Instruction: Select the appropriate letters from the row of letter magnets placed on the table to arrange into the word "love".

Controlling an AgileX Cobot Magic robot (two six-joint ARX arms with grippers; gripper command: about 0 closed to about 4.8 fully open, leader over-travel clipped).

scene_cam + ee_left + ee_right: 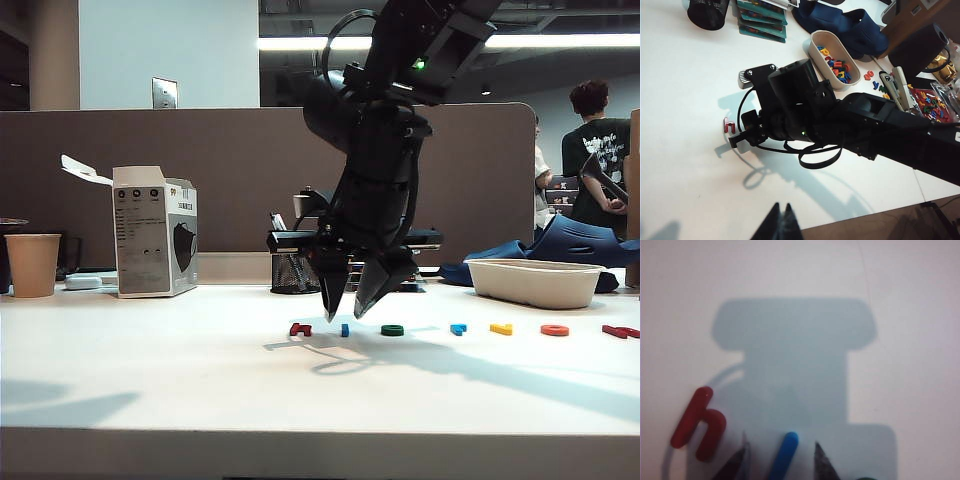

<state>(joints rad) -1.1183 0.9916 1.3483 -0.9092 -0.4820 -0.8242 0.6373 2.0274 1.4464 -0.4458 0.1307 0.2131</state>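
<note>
The row of letter magnets lies on the white table (150, 380): a dark red h (300, 329), a blue straight bar (345, 330), a green rounded piece (392, 330), a chunkier blue piece (458, 328), a yellow angular piece (501, 328) and an orange ring (554, 330). My right gripper (347, 312) points down over the blue bar, just above the table. In the right wrist view this gripper (780, 440) is open, one fingertip on each side of the blue bar (784, 455), apart from it. The red h (697, 422) lies beside it. My left gripper (781, 206) hangs shut and empty above the table's edge.
A white tray (535, 283) stands at the back right, holding several spare letters in the left wrist view. A mesh pen cup (294, 272), a white box (155, 232) and a paper cup (32, 264) line the back. Another red piece (620, 331) lies at the row's right end.
</note>
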